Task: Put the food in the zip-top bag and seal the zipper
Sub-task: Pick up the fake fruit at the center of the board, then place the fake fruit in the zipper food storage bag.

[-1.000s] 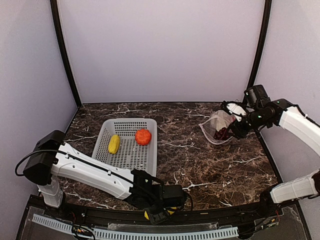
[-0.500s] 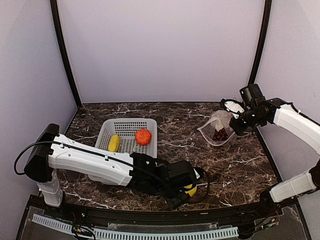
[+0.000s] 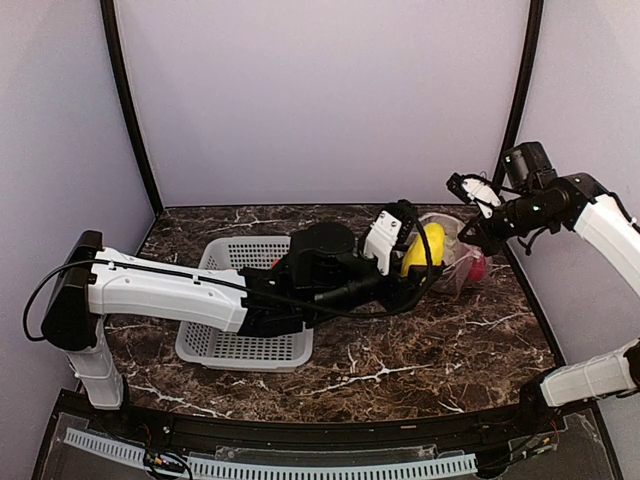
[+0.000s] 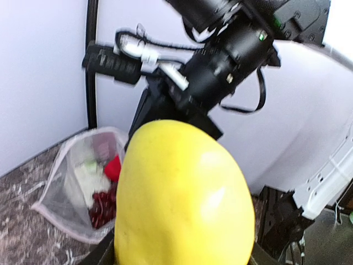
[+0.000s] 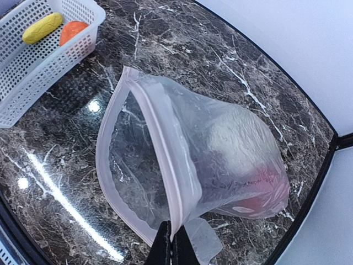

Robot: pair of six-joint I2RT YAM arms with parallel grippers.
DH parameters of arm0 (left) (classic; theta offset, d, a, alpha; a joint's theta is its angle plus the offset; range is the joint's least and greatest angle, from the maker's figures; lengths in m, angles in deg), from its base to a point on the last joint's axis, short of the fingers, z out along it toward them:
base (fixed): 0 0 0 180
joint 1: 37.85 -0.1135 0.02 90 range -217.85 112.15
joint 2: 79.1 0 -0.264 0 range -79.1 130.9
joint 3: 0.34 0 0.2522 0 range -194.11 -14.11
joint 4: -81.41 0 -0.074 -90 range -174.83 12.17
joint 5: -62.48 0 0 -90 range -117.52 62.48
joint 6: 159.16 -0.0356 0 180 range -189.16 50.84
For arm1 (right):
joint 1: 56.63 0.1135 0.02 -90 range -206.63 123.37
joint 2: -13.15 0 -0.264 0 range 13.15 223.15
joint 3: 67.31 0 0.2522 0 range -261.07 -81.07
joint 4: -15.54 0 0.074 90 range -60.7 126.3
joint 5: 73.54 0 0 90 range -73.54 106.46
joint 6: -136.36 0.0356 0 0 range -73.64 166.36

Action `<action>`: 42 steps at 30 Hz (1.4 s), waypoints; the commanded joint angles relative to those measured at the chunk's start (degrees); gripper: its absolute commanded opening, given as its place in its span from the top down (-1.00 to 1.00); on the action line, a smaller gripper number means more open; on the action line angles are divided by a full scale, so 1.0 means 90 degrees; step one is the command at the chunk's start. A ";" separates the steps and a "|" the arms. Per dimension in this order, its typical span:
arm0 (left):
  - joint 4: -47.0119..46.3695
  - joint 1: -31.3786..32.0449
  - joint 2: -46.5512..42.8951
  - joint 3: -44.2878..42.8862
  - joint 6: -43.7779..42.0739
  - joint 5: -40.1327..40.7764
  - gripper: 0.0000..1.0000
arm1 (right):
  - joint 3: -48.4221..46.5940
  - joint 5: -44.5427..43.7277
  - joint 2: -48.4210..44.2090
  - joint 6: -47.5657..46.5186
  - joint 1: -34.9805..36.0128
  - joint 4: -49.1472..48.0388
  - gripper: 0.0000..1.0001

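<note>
- One yellow fruit [image 4: 182, 193] sits clamped in the left end effector [image 3: 415, 255]. It fills most of the left wrist view, with a dark finger pressing on each side of its base.
- From above, the fruit hangs over the tabletop [image 3: 420, 340] just left of the zip-top bag [image 5: 220, 149], at the bag's mouth. Whether fruit and plastic touch cannot be told.
- Past the fruit in the left wrist view, the bag lies lower and to the left. Through its clear wall show a pale cauliflower [image 4: 88, 174], a red pepper [image 4: 113, 167] and a dark grape bunch [image 4: 102, 207].
- The bag's mouth gapes wide. The pinkish zipper [image 5: 159, 149] runs unsealed along the mouth edge.
- The right end effector [image 5: 172, 245] is pinched tight on the bag's rim at the zipper, holding that edge up. The filled end sags at the far right of the tabletop.
- The two end effectors stand close together, with the bag's mouth between them.
- Well to the left stands a grey mesh basket [image 3: 240, 345]. The left arm reaches across over it.
- The right wrist view shows a yellow piece [image 5: 42, 27] and an orange piece [image 5: 74, 31] lying side by side in the basket.
</note>
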 commanded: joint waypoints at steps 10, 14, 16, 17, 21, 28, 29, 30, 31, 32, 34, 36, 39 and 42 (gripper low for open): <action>-0.2489 -0.0060 0.1116 -0.0961 -0.1331 0.0178 0.47 | -0.0878 0.1400 -0.0104 0.0149 0.0035 0.0968 1.00; -0.2610 -0.0227 0.1367 -0.1076 -0.1356 0.0174 0.47 | -0.1057 0.1664 -0.0099 0.0209 -0.0010 0.1019 1.00; -0.2571 -0.0307 0.1449 -0.1112 -0.1219 0.0184 0.47 | -0.1109 0.1691 -0.0092 0.0215 -0.0023 0.1028 1.00; -0.2439 -0.0359 0.1501 -0.1139 -0.1167 0.0197 0.48 | -0.1123 0.1691 -0.0088 0.0214 -0.0023 0.1021 1.00; -0.2231 -0.0527 0.1609 -0.1211 -0.0829 0.0189 0.49 | -0.1119 0.1832 -0.0117 0.0205 -0.0034 0.1020 1.00; -0.2521 -0.0617 0.1615 -0.1220 -0.0526 -0.0188 0.51 | -0.1016 0.1879 -0.0193 0.0170 -0.0033 0.1036 1.00; -0.2556 -0.0612 0.1599 -0.1255 -0.0494 -0.0266 0.51 | -0.0994 0.1877 -0.0211 0.0164 -0.0033 0.1027 1.00; -0.2614 -0.0611 0.1606 -0.1284 -0.0463 -0.0277 0.51 | -0.0977 0.1877 -0.0217 0.0170 -0.0033 0.1021 1.00; -0.2636 -0.0614 0.1640 -0.1361 -0.0472 -0.0241 0.52 | -0.0971 0.1890 -0.0231 0.0177 -0.0033 0.1019 1.00; -0.2636 -0.0621 0.1675 -0.1420 -0.0533 -0.0226 0.52 | -0.0970 0.1921 -0.0230 0.0181 -0.0033 0.1009 1.00; -0.2618 -0.0651 0.1890 -0.1636 -0.0594 -0.0202 0.52 | -0.0996 0.1967 -0.0220 0.0203 -0.0041 0.1007 1.00; -0.2582 -0.0704 0.2126 -0.1891 -0.0524 -0.0283 0.51 | -0.1034 0.1984 -0.0208 0.0227 -0.0048 0.1001 1.00; -0.2447 -0.0753 0.2424 -0.2331 -0.0455 -0.0328 0.49 | -0.1154 0.2003 -0.0199 0.0266 -0.0104 0.1016 1.00; -0.2445 -0.0772 0.2628 -0.2433 -0.0422 -0.0253 0.26 | -0.1263 0.1961 -0.0197 0.0302 -0.0180 0.1012 1.00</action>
